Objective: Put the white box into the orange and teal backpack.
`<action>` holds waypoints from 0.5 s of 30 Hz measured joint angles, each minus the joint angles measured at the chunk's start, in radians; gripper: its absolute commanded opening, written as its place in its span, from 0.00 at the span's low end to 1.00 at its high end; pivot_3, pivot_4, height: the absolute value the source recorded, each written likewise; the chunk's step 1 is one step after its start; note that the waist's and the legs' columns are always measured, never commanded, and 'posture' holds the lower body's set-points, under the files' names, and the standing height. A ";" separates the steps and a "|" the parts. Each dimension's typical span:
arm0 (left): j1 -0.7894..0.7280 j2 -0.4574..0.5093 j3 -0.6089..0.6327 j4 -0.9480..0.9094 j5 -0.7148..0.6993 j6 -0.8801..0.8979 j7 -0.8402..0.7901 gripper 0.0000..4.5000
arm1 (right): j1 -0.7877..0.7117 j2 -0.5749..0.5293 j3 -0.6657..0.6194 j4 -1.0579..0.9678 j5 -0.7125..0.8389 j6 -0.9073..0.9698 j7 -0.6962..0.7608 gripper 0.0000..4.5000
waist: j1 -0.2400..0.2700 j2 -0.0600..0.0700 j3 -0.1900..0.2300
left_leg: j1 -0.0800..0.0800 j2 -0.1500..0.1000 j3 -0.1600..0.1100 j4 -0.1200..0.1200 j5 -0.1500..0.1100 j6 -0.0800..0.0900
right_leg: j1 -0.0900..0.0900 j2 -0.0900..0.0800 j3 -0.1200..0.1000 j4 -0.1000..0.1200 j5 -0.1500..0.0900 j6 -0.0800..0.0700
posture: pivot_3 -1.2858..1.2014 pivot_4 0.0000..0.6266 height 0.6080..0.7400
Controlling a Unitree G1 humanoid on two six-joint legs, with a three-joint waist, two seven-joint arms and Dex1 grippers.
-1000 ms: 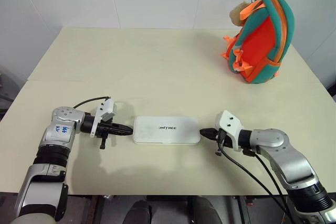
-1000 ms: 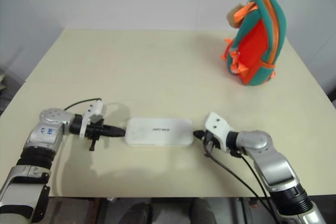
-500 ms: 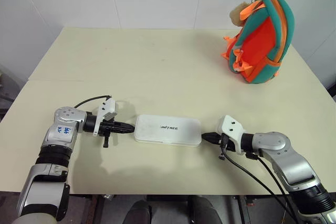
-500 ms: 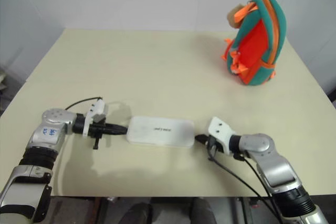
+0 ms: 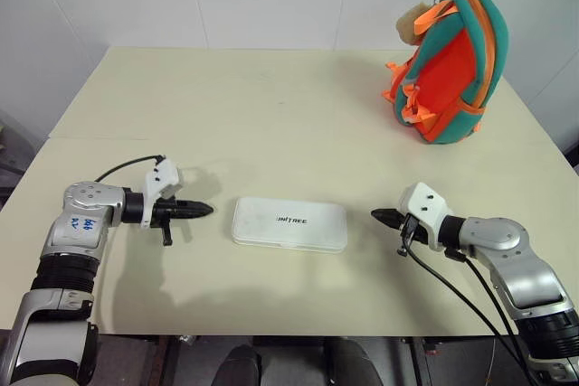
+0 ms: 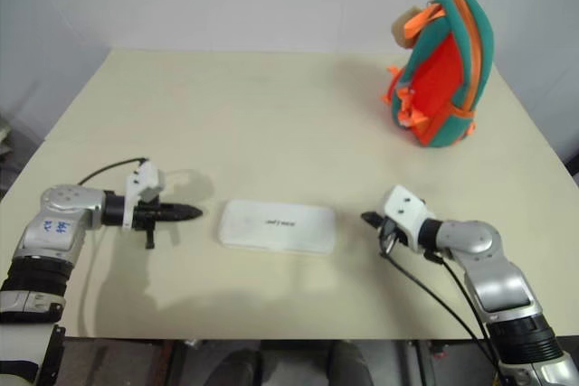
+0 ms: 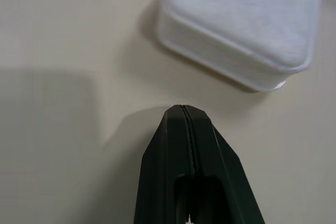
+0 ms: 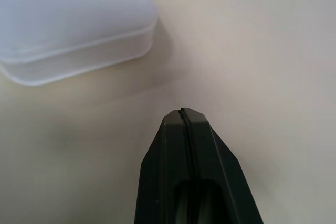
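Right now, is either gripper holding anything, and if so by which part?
Nothing is held. The left gripper and right gripper are shut, each apart from an end of the white box.

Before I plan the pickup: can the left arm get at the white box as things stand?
Probably yes. The left tool sits shut, just off the near end of the white box, pointing at it, with only bare table between them. It would have to open first.

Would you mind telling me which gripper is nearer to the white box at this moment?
Left, narrowly. The left gripper sits just off the white box's left end; the right gripper is slightly farther off its right end. Neither touches it.
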 measured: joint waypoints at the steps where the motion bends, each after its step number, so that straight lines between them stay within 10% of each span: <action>1: -0.010 -0.001 0.011 0.000 -0.006 0.021 0.027 0.13 | -0.001 0.006 -0.005 -0.001 0.001 0.000 -0.009 0.28 | 0.000 0.000 0.000 | 0.000 0.000 0.000 0.000 0.000 0.000 | 0.000 0.000 0.000 0.000 0.000 0.000 | 0.52 0.24 1.00; 10: -0.066 -0.031 0.079 -0.017 -0.110 0.204 0.125 0.75 | 0.036 0.014 -0.007 -0.064 0.014 0.026 -0.025 0.96 | -0.003 0.000 0.000 | 0.000 0.000 0.000 0.000 0.000 0.000 | 0.000 0.000 0.000 -0.001 0.000 0.000 | 0.52 0.24 1.00; 15: -0.065 -0.030 0.078 -0.053 -0.136 0.254 0.123 1.00 | 0.054 0.014 -0.008 -0.090 0.014 0.036 -0.050 1.00 | -0.004 0.000 0.000 | 0.000 0.000 0.000 0.000 0.000 0.000 | 0.000 0.000 0.000 0.000 0.000 0.000 | 0.52 0.24 1.00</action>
